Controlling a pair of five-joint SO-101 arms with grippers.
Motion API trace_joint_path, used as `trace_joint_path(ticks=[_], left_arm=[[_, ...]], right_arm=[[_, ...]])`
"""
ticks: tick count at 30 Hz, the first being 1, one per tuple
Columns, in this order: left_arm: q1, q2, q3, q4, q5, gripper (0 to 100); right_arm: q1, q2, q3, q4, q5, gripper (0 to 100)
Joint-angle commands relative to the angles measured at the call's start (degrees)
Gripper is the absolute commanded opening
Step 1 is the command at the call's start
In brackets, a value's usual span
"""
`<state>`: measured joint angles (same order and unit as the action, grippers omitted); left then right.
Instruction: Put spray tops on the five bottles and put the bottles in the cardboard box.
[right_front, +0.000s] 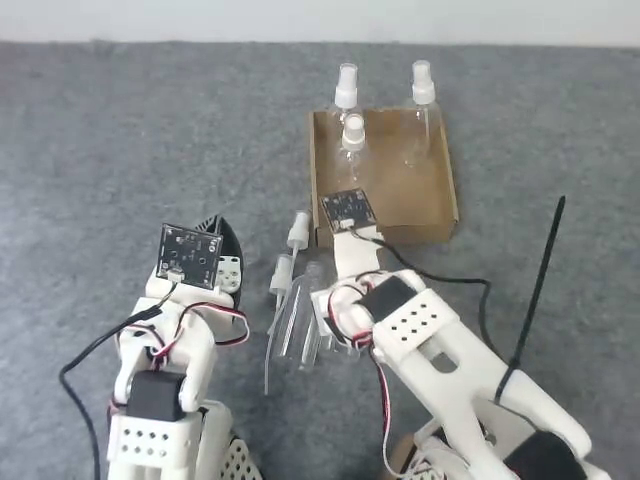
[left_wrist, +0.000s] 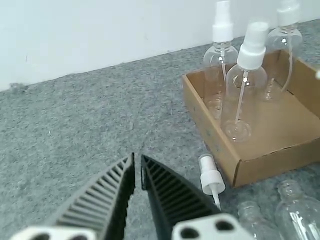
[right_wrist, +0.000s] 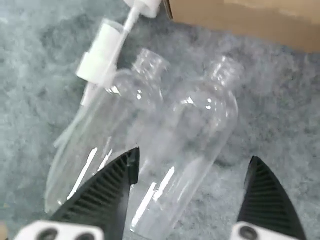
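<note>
Grey carpeted tabletop (right_front: 130, 130) under everything. Brown cardboard box (right_front: 405, 195) at far side, open-topped. Three clear plastic bottles with white spray tops (left_wrist: 242, 95) stand upright inside. My right gripper (right_wrist: 194, 162) sits just short of box, fingers spread wide either side of one of two uncapped clear bottles (right_wrist: 195, 120). These lie side by side on carpet, necks toward box. My left gripper (left_wrist: 138, 161) hangs over bare carpet beside them, fingers pressed nearly together, pinching nothing. Two loose white spray tops (right_wrist: 102, 55) lie near uncapped necks.
</note>
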<state>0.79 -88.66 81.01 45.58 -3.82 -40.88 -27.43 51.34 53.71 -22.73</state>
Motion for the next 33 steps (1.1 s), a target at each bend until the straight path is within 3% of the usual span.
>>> trace_joint_path(ticks=[1, 8, 12, 17, 22, 26, 29, 33], left_arm=[[0.18, -0.88, -1.19, -1.58, 0.88, 1], [0.18, -0.88, -1.19, -1.58, 0.88, 1], [-0.09, -0.35, -1.63, -1.41, 0.97, 1], [-0.70, -0.26, -3.03, 0.35, 3.96, 1], [-3.52, -0.18, -5.32, 1.67, 3.96, 1], [-3.60, 2.64, -6.90, 1.67, 3.87, 1], [-3.87, 11.34, -11.82, 1.93, 3.87, 1], [-3.43, 28.57, -21.41, 3.60, 3.87, 2]], right_arm=[[-0.13, -2.33, 1.32, -1.27, -0.70, 28.1], [0.04, -2.33, 4.13, -1.19, -0.70, 28.0], [0.04, -2.51, 5.63, -0.92, 0.26, 18.3], [1.98, -3.12, 5.63, -0.66, 8.88, 0.0], [9.27, -3.21, 1.76, 8.04, 15.12, 0.5], [16.75, -3.21, -7.21, 21.93, 26.55, 0.6], [22.37, -3.21, -14.24, 30.81, 36.57, 0.6], [32.04, -3.38, -20.92, 37.14, 44.66, 0.6]])
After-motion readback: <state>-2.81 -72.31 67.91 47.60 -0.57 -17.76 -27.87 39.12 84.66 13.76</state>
